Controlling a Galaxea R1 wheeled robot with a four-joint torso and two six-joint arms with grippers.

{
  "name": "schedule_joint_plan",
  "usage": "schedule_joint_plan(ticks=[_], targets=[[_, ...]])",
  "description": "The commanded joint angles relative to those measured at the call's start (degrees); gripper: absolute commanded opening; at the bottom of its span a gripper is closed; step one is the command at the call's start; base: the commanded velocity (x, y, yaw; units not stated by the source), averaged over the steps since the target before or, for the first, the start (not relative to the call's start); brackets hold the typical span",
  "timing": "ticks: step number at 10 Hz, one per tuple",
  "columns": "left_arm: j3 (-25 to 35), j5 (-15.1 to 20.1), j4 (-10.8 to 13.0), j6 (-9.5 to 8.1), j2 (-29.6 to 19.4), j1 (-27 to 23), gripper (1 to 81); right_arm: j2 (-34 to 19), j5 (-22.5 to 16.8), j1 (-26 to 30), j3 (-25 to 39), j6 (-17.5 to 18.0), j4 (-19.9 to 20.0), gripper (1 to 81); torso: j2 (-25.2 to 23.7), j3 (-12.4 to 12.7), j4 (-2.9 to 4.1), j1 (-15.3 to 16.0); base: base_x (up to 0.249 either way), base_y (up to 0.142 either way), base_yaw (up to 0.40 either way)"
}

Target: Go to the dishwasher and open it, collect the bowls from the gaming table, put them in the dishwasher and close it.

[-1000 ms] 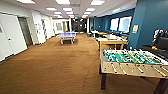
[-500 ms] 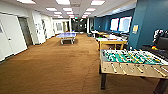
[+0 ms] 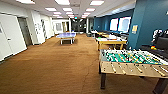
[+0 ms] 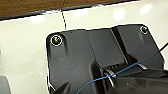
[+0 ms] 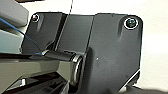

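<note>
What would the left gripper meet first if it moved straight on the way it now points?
Probably the glossy white surface seen in the left wrist view; brown carpet lies beyond its edge. Depth is unclear.

Showed warm brown carpet [image 3: 57,65], teal-blue wall [image 3: 147,22], green-fielded foosball table with pale wooden side [image 3: 130,63], yellow-sided white-topped game table [image 3: 110,42], blue ping-pong table [image 3: 66,35], white doors [image 3: 8,37].

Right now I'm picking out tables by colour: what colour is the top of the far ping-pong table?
Blue, on the far ping-pong table; the head view shows it best.
</note>
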Motion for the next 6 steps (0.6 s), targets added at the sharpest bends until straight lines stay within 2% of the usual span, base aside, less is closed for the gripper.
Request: schedule_joint_plan(ticks=[1,6], targets=[[-0.2,2.5,-0.2,-0.11,0.0,-3.0,81.1,0.2,-2.7,2.7,-0.1,-0.1,-0.4,81.1,0.0,0.0,0.00,0.0,0.000,0.000,0.000],[-0.2,2.5,-0.2,-0.11,-0.1,-3.2,81.1,0.4,-2.7,2.7,0.1,-0.1,-0.4,81.1,0.0,0.0,0.00,0.0,0.000,0.000,0.000]])
